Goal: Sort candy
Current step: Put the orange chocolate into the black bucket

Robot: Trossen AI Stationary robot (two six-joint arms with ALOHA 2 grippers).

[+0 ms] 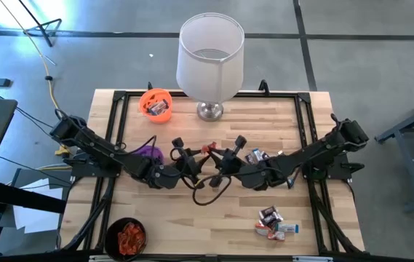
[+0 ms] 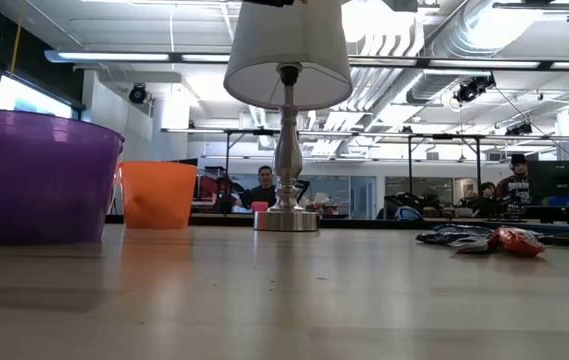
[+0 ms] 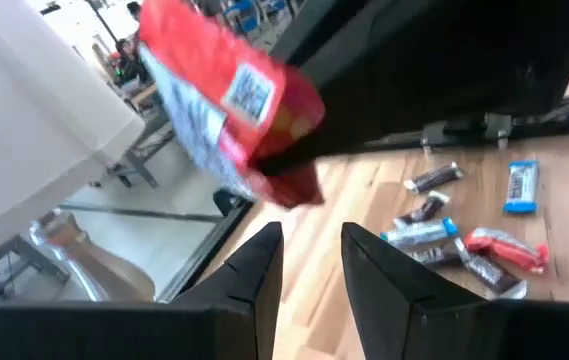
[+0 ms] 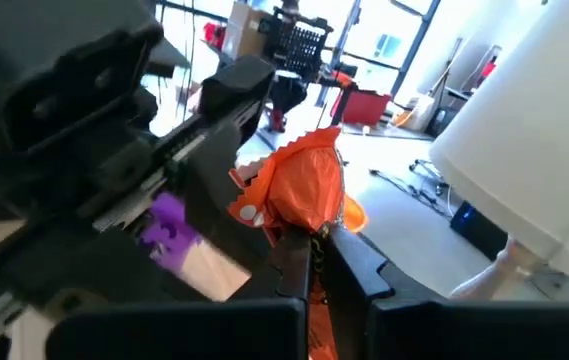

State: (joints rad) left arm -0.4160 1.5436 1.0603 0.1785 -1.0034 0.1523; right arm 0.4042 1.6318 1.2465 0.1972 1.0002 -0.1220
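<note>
Wooden planks make up the table (image 1: 214, 218), with a grey floor all around it.

Near the middle of the high view, the right gripper (image 4: 316, 262) has its fingers pinched tight on a shiny orange-red candy (image 4: 299, 195). The left gripper (image 3: 309, 265) is right next to it, with its fingers partly apart and nothing between them. In the left wrist view the same candy hangs above those fingers, not touching them. So this looks like a hand-over in the air: the right arm holds the sweet up, and the left arm waits just below to take it.

Moving outward, a few loose candies (image 1: 256, 156) lie close by on the right of the two grippers. A small pile of candies (image 1: 276, 222) sits at the lower right of the high view. A purple cup (image 1: 147, 153) shows a little from under the left arm. An orange cup (image 1: 156, 102) with sweets in it stands at the upper left of the table. A black cup (image 1: 125, 237) full of orange-red sweets is at the lower left. A white lamp (image 1: 210, 62) stands at the top middle.

Next, I think the left fingers need to come up around the candy and close before the right fingers let go. Then the sweet likely belongs in the black cup.
</note>
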